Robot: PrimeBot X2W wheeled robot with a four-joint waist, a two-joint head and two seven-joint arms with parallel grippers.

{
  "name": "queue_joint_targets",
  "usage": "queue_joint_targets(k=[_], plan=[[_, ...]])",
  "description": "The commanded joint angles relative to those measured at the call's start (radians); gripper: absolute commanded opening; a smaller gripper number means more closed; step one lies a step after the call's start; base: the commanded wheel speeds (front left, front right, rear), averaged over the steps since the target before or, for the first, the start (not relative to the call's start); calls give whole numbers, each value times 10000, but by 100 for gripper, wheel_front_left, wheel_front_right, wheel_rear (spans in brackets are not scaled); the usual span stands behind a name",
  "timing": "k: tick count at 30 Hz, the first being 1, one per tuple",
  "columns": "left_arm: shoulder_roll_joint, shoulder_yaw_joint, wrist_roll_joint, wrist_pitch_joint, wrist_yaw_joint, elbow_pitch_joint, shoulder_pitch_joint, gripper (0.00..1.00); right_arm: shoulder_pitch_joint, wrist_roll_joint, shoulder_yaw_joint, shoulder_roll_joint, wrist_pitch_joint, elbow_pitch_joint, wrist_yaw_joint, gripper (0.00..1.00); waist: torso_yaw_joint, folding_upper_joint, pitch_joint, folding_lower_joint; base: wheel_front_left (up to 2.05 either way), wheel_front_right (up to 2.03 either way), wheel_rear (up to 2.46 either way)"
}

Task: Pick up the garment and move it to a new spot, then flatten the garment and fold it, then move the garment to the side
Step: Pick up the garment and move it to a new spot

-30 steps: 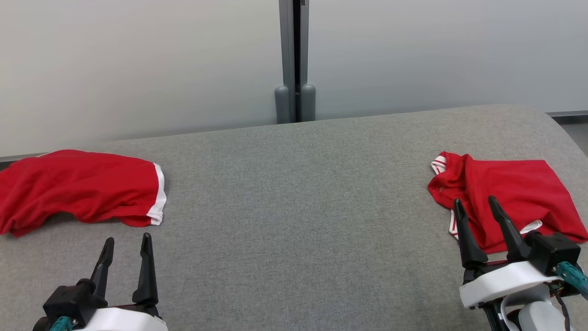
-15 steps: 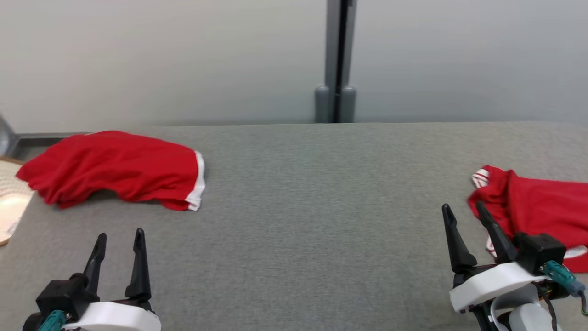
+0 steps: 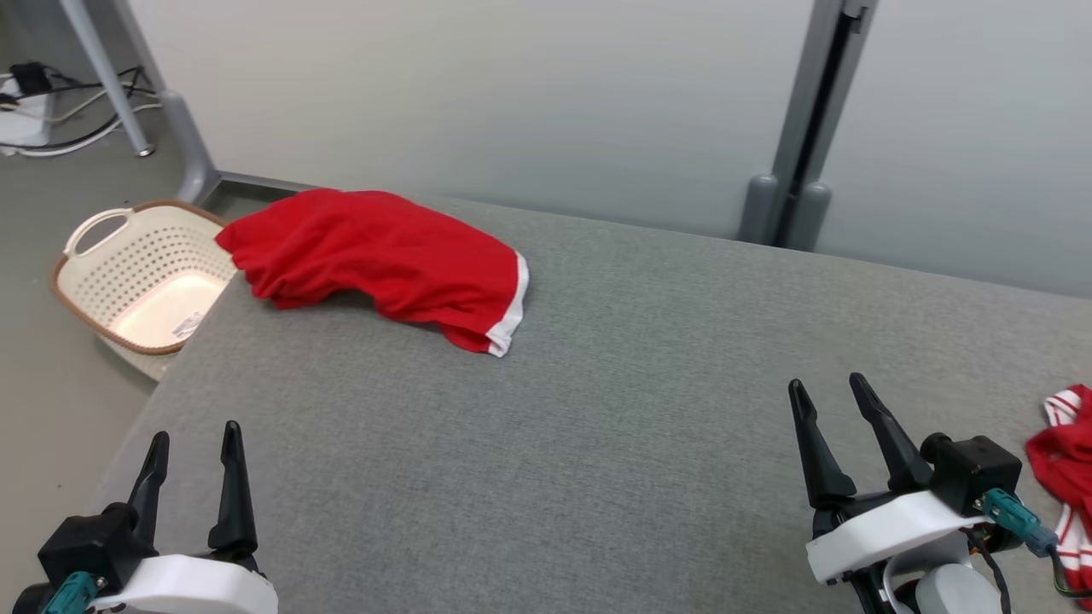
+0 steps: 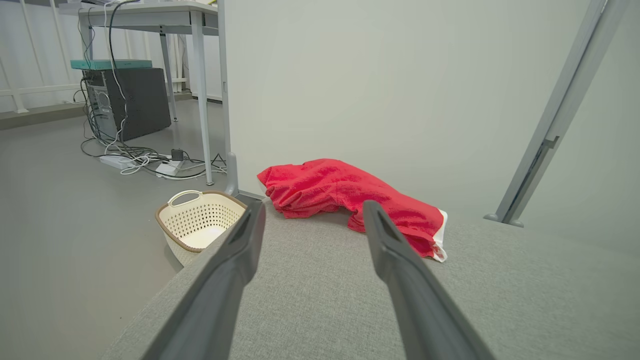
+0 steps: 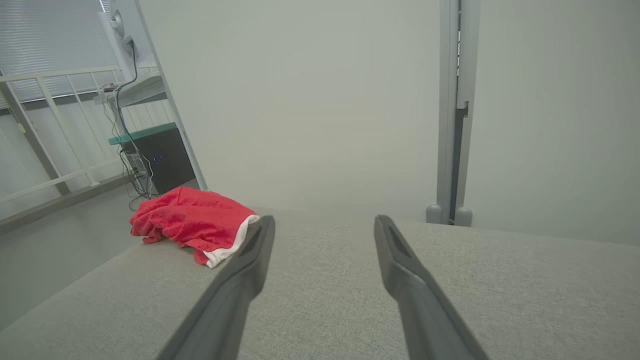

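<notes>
The red garment (image 3: 384,256) sits ahead of the left gripper (image 3: 194,433), well apart, long side running across. The right gripper (image 3: 826,382) is farther off; both are open and empty.

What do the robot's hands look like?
The left gripper and right gripper each have two long black pointed fingers on a black block, mounted on a white wrist shell. A teal plug sits beside each, with thin dark cables at the right.

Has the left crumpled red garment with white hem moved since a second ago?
No. The crumpled red garment keeps its gap to the grey post and its place on the grey table; the camera turned left.
</notes>
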Motion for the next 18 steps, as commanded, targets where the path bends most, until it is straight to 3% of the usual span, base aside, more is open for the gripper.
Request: queue_joint_targets(k=[1,10,18], plan=[[62,31,-66,34,80,-72,9,100,-112,57,41,-29,-128,-54,0,100,289,0,27,0,0,0,0],[328,174,-291,638,87,-571,-539,100,-272,-38,166,-138,-240,-186,0,100,348,0,287,0,0,0,0],[1326,415,-1257,3194,-494,32,-3104,100,-1034,-270,217,-467,-139,-848,0,100,-477,0,1581,0,0,0,0]])
